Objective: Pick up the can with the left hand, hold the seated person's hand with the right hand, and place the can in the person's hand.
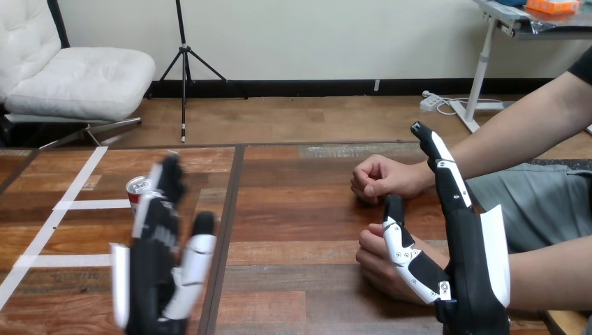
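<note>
Head view: upright can (135, 190) on table (293, 209), just behind left robot hand (157, 265)

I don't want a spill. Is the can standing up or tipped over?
Standing up. The can shows its silver top above its red side.

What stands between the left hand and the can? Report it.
Nothing visible. The open left hand is just in front of the can, its fingers partly hiding it; no other thing lies near them.

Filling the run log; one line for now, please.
left hand open, before can; right hand open, beside person's nearer hand; can upright
</note>
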`<state>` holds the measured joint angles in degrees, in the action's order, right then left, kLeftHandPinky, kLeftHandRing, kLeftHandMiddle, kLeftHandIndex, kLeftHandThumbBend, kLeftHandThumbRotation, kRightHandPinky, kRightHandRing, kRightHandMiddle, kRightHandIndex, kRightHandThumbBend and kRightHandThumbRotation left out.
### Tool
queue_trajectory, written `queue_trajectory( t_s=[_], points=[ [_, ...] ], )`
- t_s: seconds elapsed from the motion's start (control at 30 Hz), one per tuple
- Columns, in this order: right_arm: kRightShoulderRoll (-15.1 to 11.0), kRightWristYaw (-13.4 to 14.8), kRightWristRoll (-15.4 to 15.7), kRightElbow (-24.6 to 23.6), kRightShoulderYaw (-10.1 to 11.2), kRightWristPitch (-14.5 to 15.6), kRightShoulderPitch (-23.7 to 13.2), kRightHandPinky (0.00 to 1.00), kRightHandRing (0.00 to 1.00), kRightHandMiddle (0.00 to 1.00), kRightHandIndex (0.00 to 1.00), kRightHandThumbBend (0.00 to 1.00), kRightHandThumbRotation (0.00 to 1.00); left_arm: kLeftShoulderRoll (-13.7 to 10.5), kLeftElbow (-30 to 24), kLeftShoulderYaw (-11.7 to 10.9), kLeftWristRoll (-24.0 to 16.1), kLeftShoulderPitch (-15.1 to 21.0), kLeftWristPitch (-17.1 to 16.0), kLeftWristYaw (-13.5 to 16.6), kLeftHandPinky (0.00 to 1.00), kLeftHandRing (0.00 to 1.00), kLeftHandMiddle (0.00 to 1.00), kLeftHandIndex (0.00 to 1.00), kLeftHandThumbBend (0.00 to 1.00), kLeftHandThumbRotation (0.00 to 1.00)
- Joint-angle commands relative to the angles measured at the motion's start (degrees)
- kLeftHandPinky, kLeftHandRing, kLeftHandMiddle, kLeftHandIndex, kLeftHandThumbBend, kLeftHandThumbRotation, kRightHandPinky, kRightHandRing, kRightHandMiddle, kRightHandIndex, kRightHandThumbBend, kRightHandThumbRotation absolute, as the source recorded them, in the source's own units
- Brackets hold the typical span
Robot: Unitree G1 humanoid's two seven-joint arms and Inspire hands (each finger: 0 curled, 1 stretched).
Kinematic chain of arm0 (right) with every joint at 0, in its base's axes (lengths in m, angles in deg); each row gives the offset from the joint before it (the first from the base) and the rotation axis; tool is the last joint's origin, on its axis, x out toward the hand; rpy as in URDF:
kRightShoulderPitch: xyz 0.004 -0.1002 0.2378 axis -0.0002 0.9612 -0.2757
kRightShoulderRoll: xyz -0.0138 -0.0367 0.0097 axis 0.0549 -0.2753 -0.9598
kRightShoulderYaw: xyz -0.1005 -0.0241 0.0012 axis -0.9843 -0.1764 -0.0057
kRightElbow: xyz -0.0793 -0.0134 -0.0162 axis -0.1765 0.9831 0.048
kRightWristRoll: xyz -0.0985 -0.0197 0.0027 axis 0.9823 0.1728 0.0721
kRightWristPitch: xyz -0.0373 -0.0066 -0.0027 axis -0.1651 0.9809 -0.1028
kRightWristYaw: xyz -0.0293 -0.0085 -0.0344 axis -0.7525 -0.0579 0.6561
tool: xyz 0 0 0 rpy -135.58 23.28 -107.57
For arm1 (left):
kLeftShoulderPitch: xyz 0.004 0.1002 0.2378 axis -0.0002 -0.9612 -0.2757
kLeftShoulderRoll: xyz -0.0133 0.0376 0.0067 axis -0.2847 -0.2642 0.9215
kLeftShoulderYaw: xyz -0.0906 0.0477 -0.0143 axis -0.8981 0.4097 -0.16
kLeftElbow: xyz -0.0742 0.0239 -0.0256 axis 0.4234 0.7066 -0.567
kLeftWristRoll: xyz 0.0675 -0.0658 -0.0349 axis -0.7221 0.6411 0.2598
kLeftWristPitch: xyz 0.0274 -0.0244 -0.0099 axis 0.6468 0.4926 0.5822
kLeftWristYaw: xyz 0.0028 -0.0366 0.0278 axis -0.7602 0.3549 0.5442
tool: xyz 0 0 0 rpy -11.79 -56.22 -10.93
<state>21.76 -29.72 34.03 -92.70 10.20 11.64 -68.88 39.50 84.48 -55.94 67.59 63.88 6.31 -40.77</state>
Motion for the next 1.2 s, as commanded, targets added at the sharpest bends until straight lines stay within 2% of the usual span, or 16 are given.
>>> queue_trajectory(
  t_s=[0.0, 0.2, 0.3, 0.37, 0.53, 0.63, 0.8, 0.93, 1.17],
  points=[
    [1.03, -0.05, -0.52, -1.02, 0.53, -0.72, -3.09, 0.95, 0.95, 0.95, 0.92, 0.1, 0.01, 0.17, -2.72, -3.41, -2.76, 4.86, -2.56, 1.96, 0.93, 0.94, 0.94, 0.92, 0.56, 0.72],
    [1.09, -0.02, -0.69, -0.7, 0.57, -0.84, -3.32, 0.95, 0.95, 0.94, 0.92, 0.1, 0.01, -0.14, -2.46, -5.74, -4.24, 6.07, -3.95, 3.67, 0.94, 0.95, 0.95, 0.92, 0.59, 0.69],
    [1.13, 0.0, -0.35, -0.87, 0.59, -0.44, -3.25, 0.95, 0.95, 0.94, 0.92, 0.1, 0.01, 0.02, -2.43, -8.35, -7.51, 6.89, -4.59, 6.26, 0.95, 0.96, 0.95, 0.92, 0.62, 0.66],
    [1.15, -0.02, -0.24, -0.88, 0.59, -0.29, -3.26, 0.95, 0.95, 0.95, 0.92, 0.1, 0.01, 0.23, -3.3, -10.35, -11.35, 7.07, -4.02, 8.78, 0.95, 0.96, 0.96, 0.92, 0.63, 0.65],
    [1.23, -0.04, -0.17, -0.8, 0.54, -0.18, -3.33, 0.94, 0.95, 0.95, 0.92, 0.09, 0.02, 0.09, -4.79, -13.05, -17.61, 7.47, -2.18, 13.64, 0.97, 0.98, 0.97, 0.94, 0.65, 0.64],
    [1.18, -0.17, -0.37, -0.64, 0.49, -0.39, -3.43, 0.94, 0.95, 0.95, 0.92, 0.09, 0.02, -0.28, -5.08, -13.63, -19.04, 7.77, -1.1, 15.55, 0.99, 0.99, 0.98, 0.95, 0.65, 0.63],
    [1.17, -0.32, -0.6, -0.53, 0.42, -0.46, -3.52, 0.94, 0.95, 0.95, 0.92, 0.09, 0.02, -0.96, -4.97, -14.09, -20.22, 8.39, 0.7, 18.03, 1.0, 1.0, 0.99, 0.96, 0.65, 0.54],
    [1.25, -0.39, -0.64, -0.65, 0.4, -0.24, -3.43, 0.95, 0.95, 0.95, 0.92, 0.09, 0.02, -1.68, -4.72, -14.98, -22.88, 9.23, 3.85, 21.4, 1.0, 1.0, 0.98, 0.96, 0.67, 0.47],
    [1.2, -0.49, -0.7, -0.68, 0.44, -0.25, -3.34, 0.95, 0.95, 0.95, 0.92, 0.1, 0.03, -3.68, -3.41, -15.02, -26.85, 10.91, 9.37, 26.54, 1.0, 1.0, 0.98, 0.96, 0.73, 0.45]
  ],
)
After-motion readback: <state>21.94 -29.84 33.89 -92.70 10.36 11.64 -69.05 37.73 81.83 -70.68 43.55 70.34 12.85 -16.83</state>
